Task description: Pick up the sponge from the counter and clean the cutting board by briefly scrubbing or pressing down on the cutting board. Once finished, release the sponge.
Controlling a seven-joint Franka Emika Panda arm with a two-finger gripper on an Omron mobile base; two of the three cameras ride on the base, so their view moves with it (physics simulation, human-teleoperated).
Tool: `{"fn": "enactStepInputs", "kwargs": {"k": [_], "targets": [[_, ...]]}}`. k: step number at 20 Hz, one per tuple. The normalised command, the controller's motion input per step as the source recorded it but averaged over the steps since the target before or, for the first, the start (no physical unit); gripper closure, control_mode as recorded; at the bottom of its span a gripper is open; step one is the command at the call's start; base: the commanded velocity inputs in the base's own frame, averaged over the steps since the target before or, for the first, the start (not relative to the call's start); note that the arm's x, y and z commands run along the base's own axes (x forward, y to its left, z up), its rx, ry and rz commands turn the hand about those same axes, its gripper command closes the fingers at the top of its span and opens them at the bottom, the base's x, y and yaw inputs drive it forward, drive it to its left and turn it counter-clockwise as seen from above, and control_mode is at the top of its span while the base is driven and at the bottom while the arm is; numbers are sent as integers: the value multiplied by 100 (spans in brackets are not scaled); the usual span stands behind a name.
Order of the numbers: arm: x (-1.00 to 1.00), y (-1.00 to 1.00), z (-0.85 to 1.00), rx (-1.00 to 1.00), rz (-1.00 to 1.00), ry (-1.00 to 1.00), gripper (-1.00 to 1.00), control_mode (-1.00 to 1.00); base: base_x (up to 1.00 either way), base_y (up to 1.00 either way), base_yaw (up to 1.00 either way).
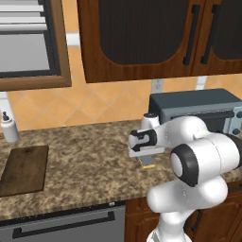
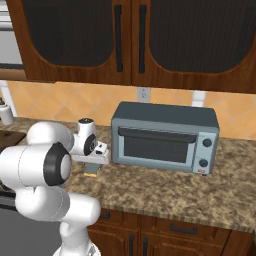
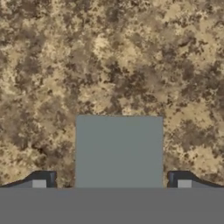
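The sponge [image 3: 118, 151] lies grey-blue face up on the speckled counter [image 1: 90, 160]. Its yellow body shows under the hand in the left base view [image 1: 148, 163] and the right base view [image 2: 91, 171]. My gripper [image 3: 111, 184] points straight down over it and is open. One fingertip [image 3: 43, 181] stands on each side of the sponge, with a small gap to each. The dark brown cutting board [image 1: 23, 169] lies far to the left on the counter, well apart from the hand, and its edge [image 2: 10, 136] shows at the left of the right base view.
A grey toaster oven [image 1: 198, 111] [image 2: 165, 137] stands on the counter just right of the hand. A white soap bottle [image 1: 8, 127] sits behind the board by the wall. Dark wood cabinets hang overhead. Bare granite stretches between sponge and board.
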Motion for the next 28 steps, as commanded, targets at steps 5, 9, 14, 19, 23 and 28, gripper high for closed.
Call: {"fn": "enactStepInputs", "kwargs": {"k": [5, 9, 14, 19, 23, 28], "targets": [[4, 0, -46, 0, 0, 3, -100, -100, 0, 0, 0], [0, 0, -65, 0, 0, 0, -100, -100, 0, 0, 0], [0, 1, -69, 0, 1, 0, 100, -100, 0, 0, 0], [0, 9, -72, 0, 12, 1, 100, -100, 0, 0, 0], [0, 0, -29, 0, 26, 3, 100, -100, 0, 0, 0], [-17, 1, 32, 0, 20, 0, 100, -100, 0, 0, 0]]}}
